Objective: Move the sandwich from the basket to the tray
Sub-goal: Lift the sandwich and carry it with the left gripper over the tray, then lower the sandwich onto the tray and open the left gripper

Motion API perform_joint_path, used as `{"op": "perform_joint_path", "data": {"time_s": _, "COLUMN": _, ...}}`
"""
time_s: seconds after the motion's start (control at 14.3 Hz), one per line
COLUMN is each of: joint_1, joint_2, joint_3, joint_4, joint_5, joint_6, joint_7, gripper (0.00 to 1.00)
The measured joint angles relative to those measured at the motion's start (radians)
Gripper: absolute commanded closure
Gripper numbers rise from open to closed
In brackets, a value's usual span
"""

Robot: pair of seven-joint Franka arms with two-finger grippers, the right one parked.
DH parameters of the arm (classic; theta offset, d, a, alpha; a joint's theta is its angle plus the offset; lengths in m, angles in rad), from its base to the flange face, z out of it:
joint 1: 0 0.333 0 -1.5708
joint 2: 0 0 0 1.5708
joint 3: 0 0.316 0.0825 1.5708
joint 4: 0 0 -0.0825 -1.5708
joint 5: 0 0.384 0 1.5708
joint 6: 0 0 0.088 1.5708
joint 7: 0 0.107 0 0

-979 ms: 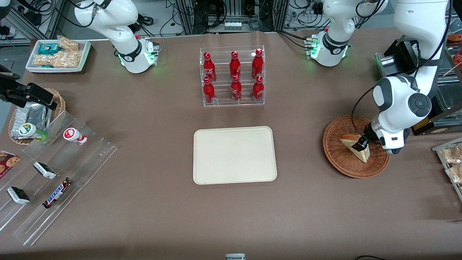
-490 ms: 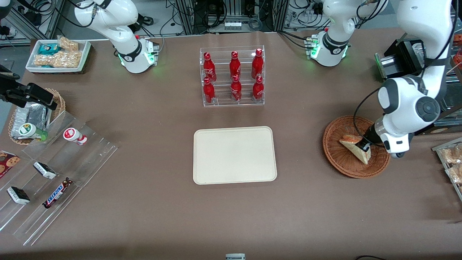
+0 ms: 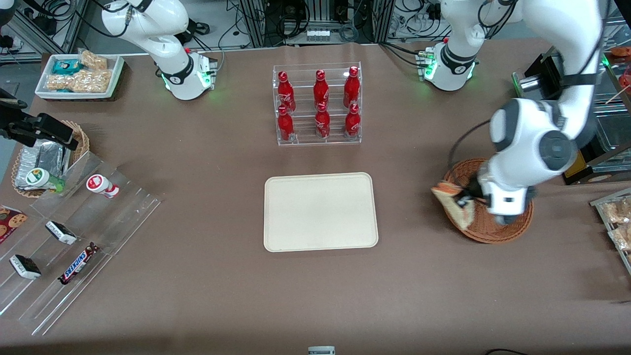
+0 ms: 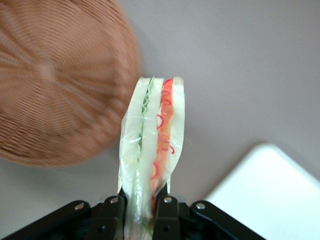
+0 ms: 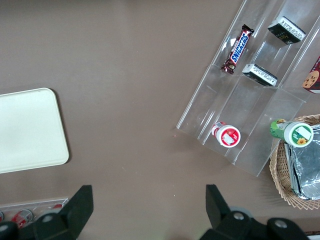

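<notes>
Tool [image 3: 465,201] clamping sandwich [image 4: 152,150], raised over basket [image 3: 485,228] rim

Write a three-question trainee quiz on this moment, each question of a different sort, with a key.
1. True or false: the sandwich lies flat on the basket floor.
2. Multiple choice: the gripper is (A) open above the tray, (B) shut on the sandwich, (C) open beside the bottle rack.
3. Fill in: in the front view the held sandwich hangs over the basket's rim on the side toward the ____.

Key: 1 false, it is lifted clear in the jaws. 2 B. 3 tray.
</notes>
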Motion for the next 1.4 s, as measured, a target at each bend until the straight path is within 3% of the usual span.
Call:
{"op": "perform_joint_path", "data": {"time_s": 0.28, "joint_1": -0.205, "joint_2": 0.144, "joint_3": -0.003, "joint_4": 0.146, "joint_5": -0.001, "joint_6": 0.039, "joint_7": -0.028, "gripper": 0.96}}
{"op": "perform_joint_path", "data": {"time_s": 0.56, "joint_1": -0.326, "joint_2": 0.266, "joint_3": -0.002, "joint_4": 0.249, "joint_5": 0.0, "joint_6": 0.119, "joint_7": -0.028, "gripper": 0.96}}
{"op": "perform_joint_path", "data": {"time_s": 0.91, "joint_1": -0.422, "joint_2": 0.385, "joint_3": -0.002, "joint_4": 0.373, "joint_5": 0.055, "joint_6": 0.12, "joint_7": -0.024, "gripper": 0.96}}
{"op": "perform_joint_path", "data": {"time_s": 1.4, "joint_1": -0.467, "joint_2": 0.506, "joint_3": -0.001, "joint_4": 0.474, "joint_5": 0.059, "joint_6": 0.182, "joint_7": -0.023, "gripper": 0.92}}
